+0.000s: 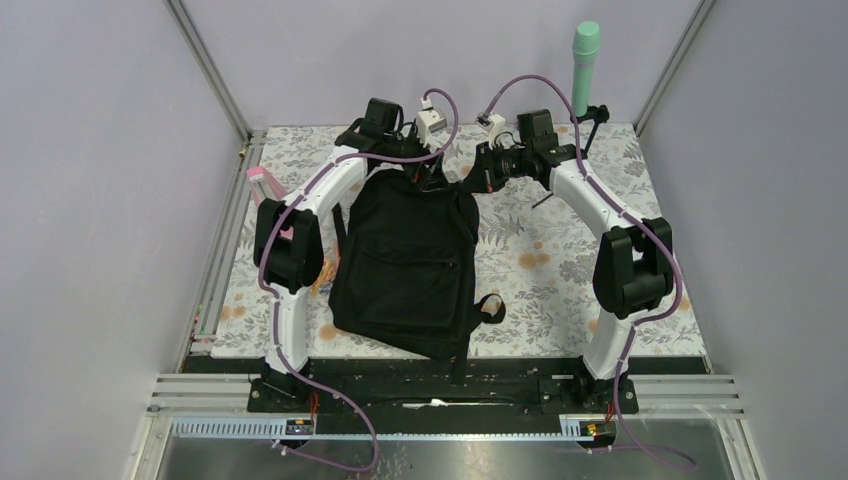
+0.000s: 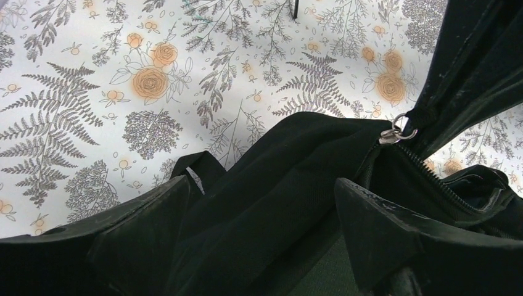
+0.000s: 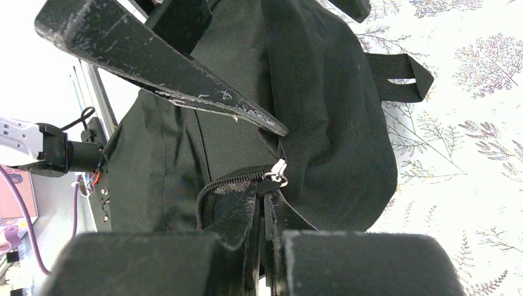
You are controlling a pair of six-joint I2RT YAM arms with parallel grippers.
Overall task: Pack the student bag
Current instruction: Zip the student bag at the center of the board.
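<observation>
We look down on a surface point(image 1: 560, 260) covered with a white cloth printed with grey ferns and orange roses. Pale lilac walls close it in on three sides, with bare metal posts in the far corners. A black rail along the near edge carries the bases of two white and black arms, each trailed by a purple cable. A mint-green cylinder point(image 1: 585, 65) stands upright at the far right corner, and a small pink object point(image 1: 262, 180) lies at the left edge of the surface; any print on it is too small to read. The student bag point(image 1: 405, 265), black and soft, lies in the middle of the surface between the two arms, front pocket up, its top toward the far wall and held up off the surface. Both hands meet at that top end. The left hand point(image 2: 262, 191) is spread wide, with a fold of the bag's fabric between its fingers. The right hand point(image 3: 265, 206) is pressed together, pinching the bag's fabric at the zip opening, just beside the silver zip pull point(image 3: 279, 169).
</observation>
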